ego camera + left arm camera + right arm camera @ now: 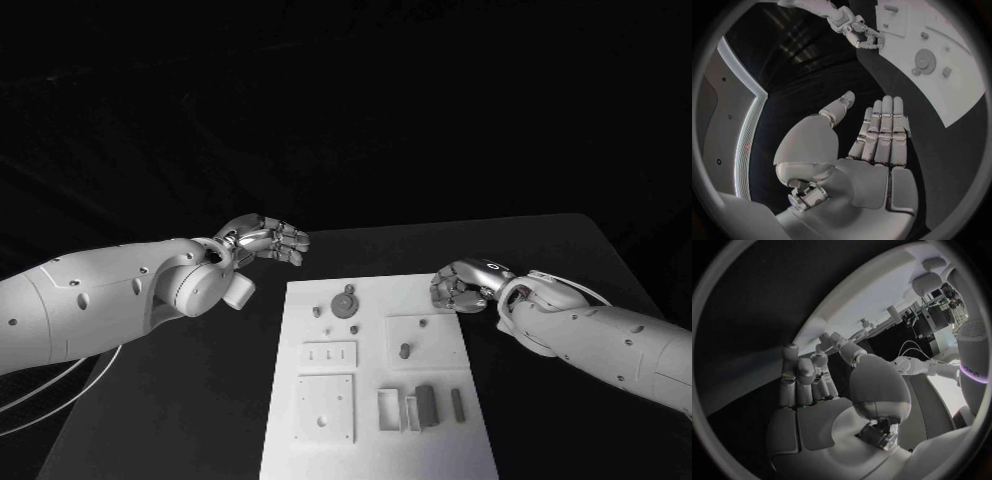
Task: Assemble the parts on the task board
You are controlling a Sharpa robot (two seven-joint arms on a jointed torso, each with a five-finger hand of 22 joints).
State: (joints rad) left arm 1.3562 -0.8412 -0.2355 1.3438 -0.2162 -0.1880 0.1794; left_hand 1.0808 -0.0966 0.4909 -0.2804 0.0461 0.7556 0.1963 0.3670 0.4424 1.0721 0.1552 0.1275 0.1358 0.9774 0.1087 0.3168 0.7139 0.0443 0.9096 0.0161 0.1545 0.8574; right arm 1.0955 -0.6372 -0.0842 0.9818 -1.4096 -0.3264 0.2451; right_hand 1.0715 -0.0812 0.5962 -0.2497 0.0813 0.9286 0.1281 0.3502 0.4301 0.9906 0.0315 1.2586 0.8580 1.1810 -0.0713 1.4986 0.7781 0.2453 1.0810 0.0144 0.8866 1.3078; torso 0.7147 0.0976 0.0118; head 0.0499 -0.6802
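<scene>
The white task board (378, 455) lies in the middle of the black table. A round part (343, 303) sits near its far end, with small pegs (405, 350) around it. Several grey block parts (426, 400) lie toward its near right. My left hand (267, 241) hovers off the board's far left corner, holding nothing; its fingers (882, 130) are straight and side by side, thumb apart. My right hand (463, 286) hangs over the board's far right edge, fingers (798, 377) loosely bent and holding nothing. The board (957, 70) and round part (924, 60) lie to the right of the left hand and nearer.
Bare black table (173, 400) surrounds the board on both sides. The table's far edge (462, 224) runs just behind the hands. My white forearms reach in from each side. Small parts (895, 315) stand up from the board (861, 297) ahead of the right hand.
</scene>
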